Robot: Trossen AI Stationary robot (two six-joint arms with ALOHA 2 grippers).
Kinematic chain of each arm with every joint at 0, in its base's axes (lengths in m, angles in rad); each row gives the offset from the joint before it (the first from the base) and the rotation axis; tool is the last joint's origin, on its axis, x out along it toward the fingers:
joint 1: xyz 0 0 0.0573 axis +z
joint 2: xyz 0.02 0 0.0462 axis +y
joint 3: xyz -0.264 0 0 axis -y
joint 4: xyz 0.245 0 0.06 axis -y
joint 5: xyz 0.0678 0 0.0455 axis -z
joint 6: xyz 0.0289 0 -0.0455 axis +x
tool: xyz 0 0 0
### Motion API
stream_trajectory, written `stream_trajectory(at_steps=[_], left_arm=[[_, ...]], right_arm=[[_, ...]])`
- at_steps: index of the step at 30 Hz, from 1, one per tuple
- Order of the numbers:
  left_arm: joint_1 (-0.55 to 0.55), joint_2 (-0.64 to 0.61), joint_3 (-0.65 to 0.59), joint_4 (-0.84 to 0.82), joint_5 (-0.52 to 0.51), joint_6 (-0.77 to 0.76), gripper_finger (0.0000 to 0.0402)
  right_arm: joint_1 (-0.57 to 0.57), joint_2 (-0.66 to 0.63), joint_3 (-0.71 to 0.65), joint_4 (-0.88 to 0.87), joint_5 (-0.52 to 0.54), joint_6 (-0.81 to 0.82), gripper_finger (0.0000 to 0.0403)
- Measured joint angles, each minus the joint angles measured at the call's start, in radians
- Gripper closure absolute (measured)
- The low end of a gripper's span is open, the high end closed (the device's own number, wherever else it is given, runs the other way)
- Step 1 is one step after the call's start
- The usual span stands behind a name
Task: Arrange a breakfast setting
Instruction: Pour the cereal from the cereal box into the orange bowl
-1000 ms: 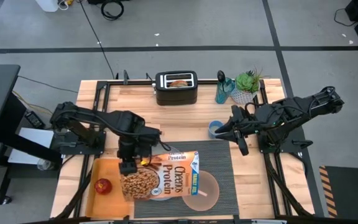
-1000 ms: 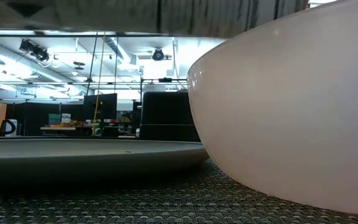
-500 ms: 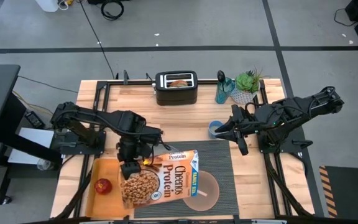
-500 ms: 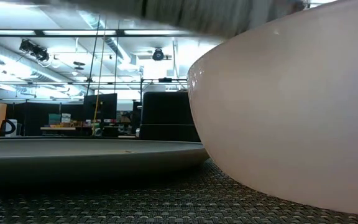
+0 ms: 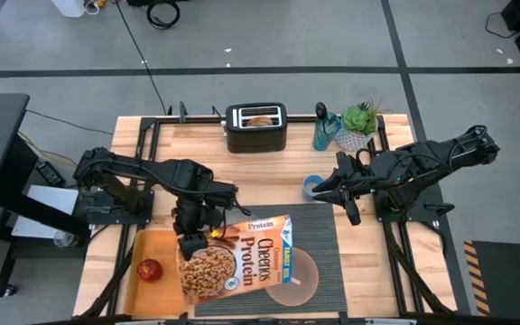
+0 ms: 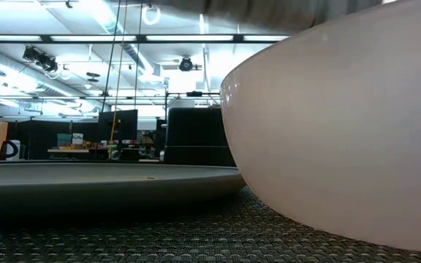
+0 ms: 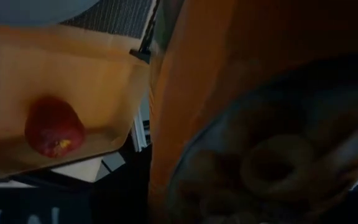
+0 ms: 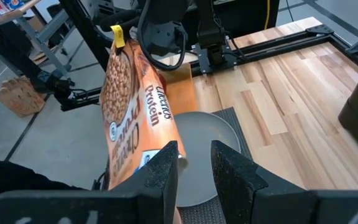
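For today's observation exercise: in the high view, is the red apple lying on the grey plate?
No, the red apple lies on the orange tray, left of the grey plate.

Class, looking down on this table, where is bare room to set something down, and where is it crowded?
Free: bare wood between the toaster and the placemat, and left of the toaster. Crowded: the near edge, where the left gripper holds the cereal box over plate and tray.

both arms are matte black, built from slim jointed links with black cables looped along them. the left arm [image 5: 143, 171] bears a small yellow tag near its wrist. the right gripper [image 8: 194, 171] has two flat, dark fingers, perhaps rubber-faced.
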Motion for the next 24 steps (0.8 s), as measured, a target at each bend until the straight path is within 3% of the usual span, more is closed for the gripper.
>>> stream_trajectory(at_steps=[24], left_arm=[[0.000,0.018,0.000,0.042,0.013,-0.001,0.0221]], right_arm=[[0.000,0.000,0.000,0.008,0.010,-0.016,0.0300]])
